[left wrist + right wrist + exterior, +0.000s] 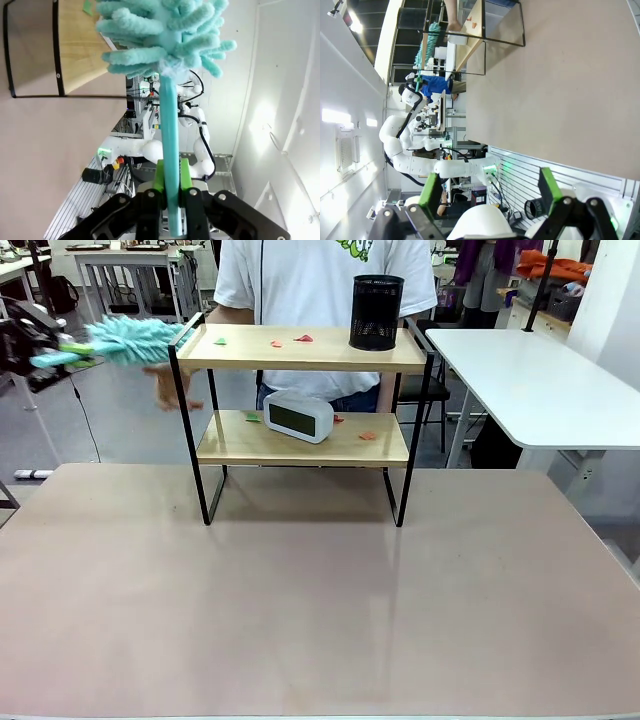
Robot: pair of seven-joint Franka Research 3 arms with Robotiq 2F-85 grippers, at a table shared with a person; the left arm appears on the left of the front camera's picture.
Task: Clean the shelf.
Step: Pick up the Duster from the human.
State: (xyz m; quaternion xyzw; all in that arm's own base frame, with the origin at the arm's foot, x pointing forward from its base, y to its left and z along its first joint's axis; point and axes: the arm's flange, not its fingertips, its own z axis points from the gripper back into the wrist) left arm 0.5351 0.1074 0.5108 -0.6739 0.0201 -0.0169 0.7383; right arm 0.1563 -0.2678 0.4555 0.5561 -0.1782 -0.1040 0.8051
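The shelf (300,352), two light wooden boards in a thin black frame, stands at the far middle of the table. Small red and green scraps (303,338) lie on both boards. My left gripper (70,350) hangs left of the top board, shut on the handle of a teal fluffy duster (135,340) whose head reaches the shelf's left end. In the left wrist view the green pads (160,180) clamp the duster handle (169,140), with the shelf (80,50) beyond. My right gripper (490,195) is open and holds nothing, far from the shelf (475,25).
A black mesh pen holder (377,312) stands on the right of the top board. A white clock (298,416) sits on the lower board. A person in a white T-shirt stands behind, one hand (172,385) by the shelf's left end. A white table (540,380) is at the right.
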